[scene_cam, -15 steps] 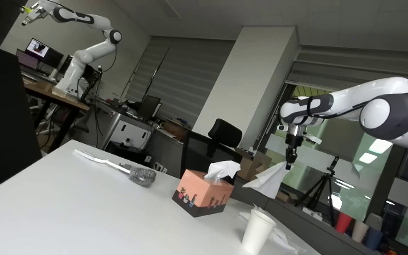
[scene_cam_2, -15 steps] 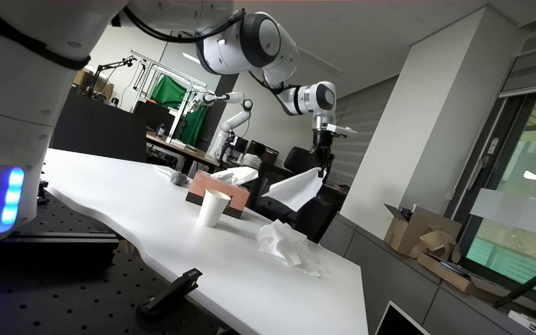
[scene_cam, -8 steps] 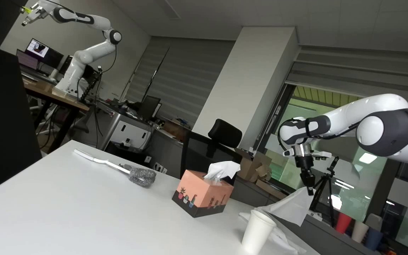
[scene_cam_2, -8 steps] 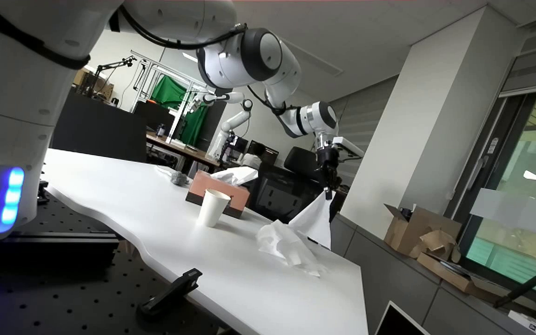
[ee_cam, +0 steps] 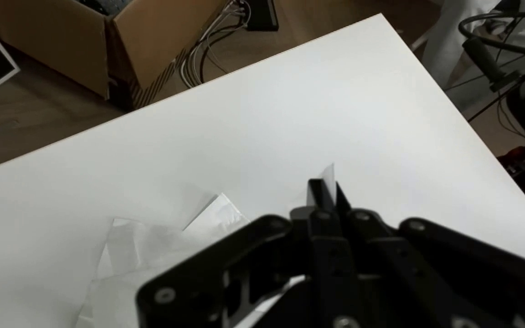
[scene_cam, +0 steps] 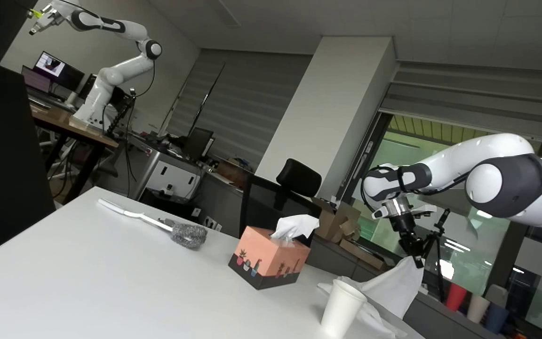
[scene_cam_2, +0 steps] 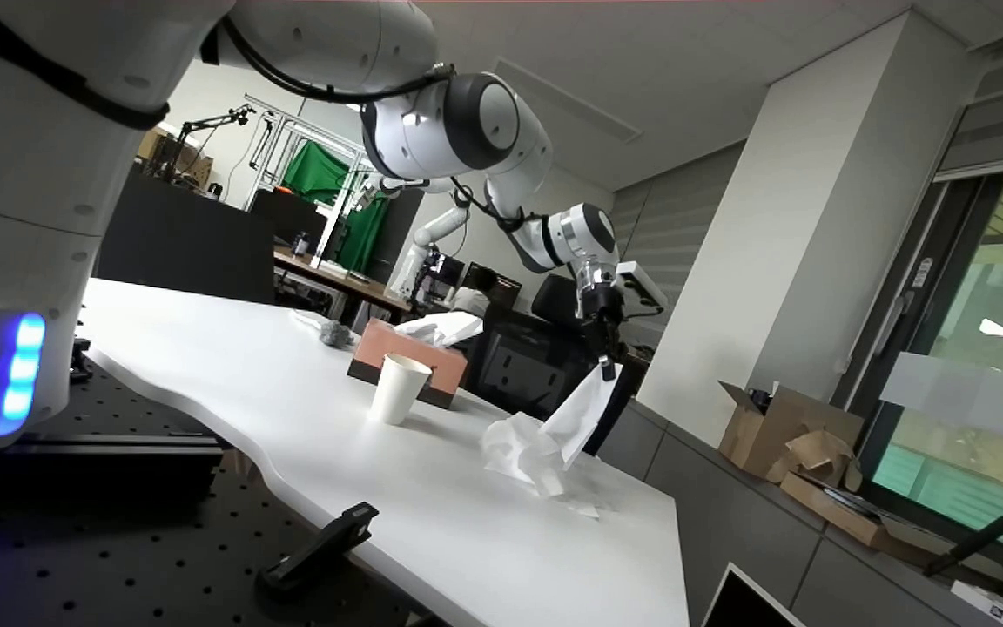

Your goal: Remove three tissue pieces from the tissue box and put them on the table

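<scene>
My gripper point(scene_cam: 419, 262) is shut on the top corner of a white tissue piece point(scene_cam: 395, 289), also seen in an exterior view point(scene_cam_2: 587, 407). The tissue hangs down, its lower end meeting crumpled tissue pieces point(scene_cam_2: 519, 453) on the white table point(scene_cam_2: 432, 514). In the wrist view the closed fingertips point(ee_cam: 328, 193) pinch a thin tissue tip, with loose tissue point(ee_cam: 130, 278) to their left on the table. The salmon-pink tissue box point(scene_cam: 271, 254) with dark base stands upright, a tissue sticking out of its slot; it also shows in an exterior view point(scene_cam_2: 414, 355).
A white paper cup point(scene_cam: 342, 308) stands between the box and the loose tissues. A grey-headed white brush point(scene_cam: 188, 235) lies farther along the table. A black office chair point(scene_cam_2: 519, 366) is behind the table edge. A black clamp-like object point(scene_cam_2: 319, 549) sits at the near edge.
My gripper has come down with the tissue over the last second, and also tilted and shifted sideways. The tissue's lower end now reaches the loose tissues. Box and cup have not moved.
</scene>
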